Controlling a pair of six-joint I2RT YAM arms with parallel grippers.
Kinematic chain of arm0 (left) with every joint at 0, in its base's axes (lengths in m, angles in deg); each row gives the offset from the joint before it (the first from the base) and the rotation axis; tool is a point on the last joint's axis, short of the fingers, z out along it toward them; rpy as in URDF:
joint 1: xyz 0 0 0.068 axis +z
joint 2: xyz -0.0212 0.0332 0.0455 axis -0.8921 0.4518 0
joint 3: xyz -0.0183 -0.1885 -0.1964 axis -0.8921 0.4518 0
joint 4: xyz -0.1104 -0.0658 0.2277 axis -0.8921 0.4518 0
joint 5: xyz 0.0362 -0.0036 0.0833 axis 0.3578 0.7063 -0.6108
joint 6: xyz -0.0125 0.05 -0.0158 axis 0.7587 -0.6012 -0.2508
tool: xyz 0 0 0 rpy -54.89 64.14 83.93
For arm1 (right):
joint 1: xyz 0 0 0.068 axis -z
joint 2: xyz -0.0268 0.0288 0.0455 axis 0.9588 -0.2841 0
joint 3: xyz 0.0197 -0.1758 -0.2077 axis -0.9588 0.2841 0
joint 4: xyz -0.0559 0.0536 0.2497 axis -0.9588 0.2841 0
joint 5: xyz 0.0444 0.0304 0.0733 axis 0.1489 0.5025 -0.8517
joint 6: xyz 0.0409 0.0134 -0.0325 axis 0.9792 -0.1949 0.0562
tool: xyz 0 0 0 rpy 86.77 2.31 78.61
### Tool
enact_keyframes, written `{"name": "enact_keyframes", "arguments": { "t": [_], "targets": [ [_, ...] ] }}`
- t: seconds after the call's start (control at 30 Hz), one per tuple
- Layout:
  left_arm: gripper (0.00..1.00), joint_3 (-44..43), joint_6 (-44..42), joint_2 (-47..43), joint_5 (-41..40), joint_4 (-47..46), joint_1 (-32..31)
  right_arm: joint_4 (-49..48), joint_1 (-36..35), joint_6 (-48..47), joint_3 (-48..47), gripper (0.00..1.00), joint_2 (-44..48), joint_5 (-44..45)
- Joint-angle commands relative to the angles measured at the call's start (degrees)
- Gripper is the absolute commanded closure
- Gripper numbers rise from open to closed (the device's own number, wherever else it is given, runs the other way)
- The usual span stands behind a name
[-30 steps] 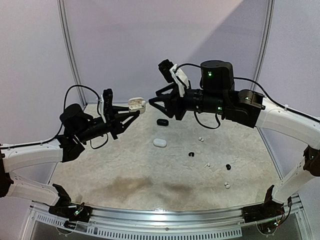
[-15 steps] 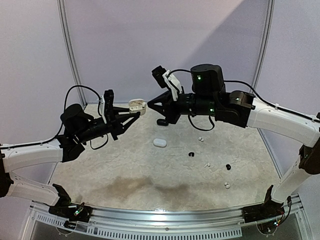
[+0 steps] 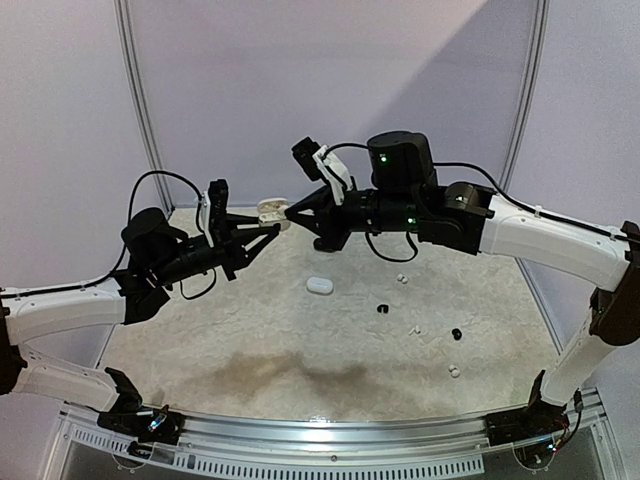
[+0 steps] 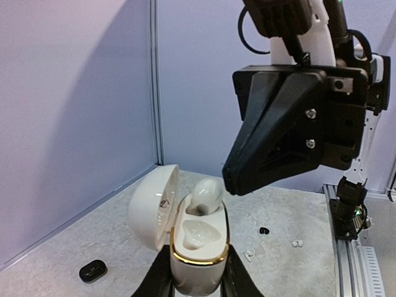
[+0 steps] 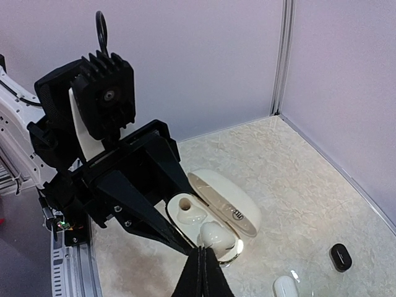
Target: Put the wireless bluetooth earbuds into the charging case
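My left gripper [image 3: 270, 226] is shut on an open white charging case [image 3: 272, 211] with a gold rim and holds it up in the air, lid swung to one side. In the left wrist view the case [image 4: 197, 250] has a white earbud [image 4: 206, 193] standing tilted in its far slot, and the near slot is empty. My right gripper [image 3: 291, 213] is shut, its tip against that earbud [image 5: 214, 234]. In the right wrist view its closed fingers [image 5: 203, 253] meet just below the bud. Loose buds lie on the table: black [image 3: 382, 308], [image 3: 456, 333] and white [image 3: 402, 278], [image 3: 413, 329], [image 3: 454, 371].
A closed white case [image 3: 319, 285] lies mid-table, also in the right wrist view [image 5: 286, 289]. A closed black case [image 5: 338, 257] lies near the back wall, also in the left wrist view [image 4: 93, 270]. Purple walls enclose the table on the back and sides.
My right arm has swung left and its shut tip has come up to the open case. My left arm has held the case still.
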Motion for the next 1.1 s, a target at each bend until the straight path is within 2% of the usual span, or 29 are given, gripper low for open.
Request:
{"name": "enact_keyframes", "arguments": {
  "t": [0.0,0.33,0.47,0.57,0.67,0.8,0.93,1.07],
  "targets": [
    [1.00,-0.8,-0.7,-0.2,0.5,-0.1,0.1,-0.9,0.2,0.0,-1.9,1.00,-1.5,-0.8],
    [1.00,-0.1,-0.5,-0.5,-0.2,-0.4,0.1,1.4,0.7,0.1,-2.3,1.00,0.4,0.2],
    [1.00,0.1,-0.3,-0.5,-0.7,-0.4,0.1,4.6,3.9,5.8,-4.1,1.00,3.1,3.6],
    [1.00,0.2,-0.3,-0.5,-0.9,-0.6,0.1,17.6,9.3,15.4,-8.2,0.90,3.4,9.9],
    [1.00,0.3,-0.4,-0.5,-1.0,-0.6,0.1,37.5,14.3,24.3,-13.7,0.75,0.4,20.7],
    [1.00,0.3,-0.4,-0.5,-1.0,-0.5,0.1,57.7,17.9,34.2,-18.0,0.55,-7.4,21.9],
    [1.00,0.2,-0.4,-0.3,-0.9,-0.5,0.1,66.2,19.1,38.3,-15.9,0.45,-15.6,16.7],
    [1.00,0.2,-0.4,-0.2,-0.7,-0.4,0.1,69.2,19.2,38.9,-12.5,0.43,-22.4,14.7]
  ]
}}
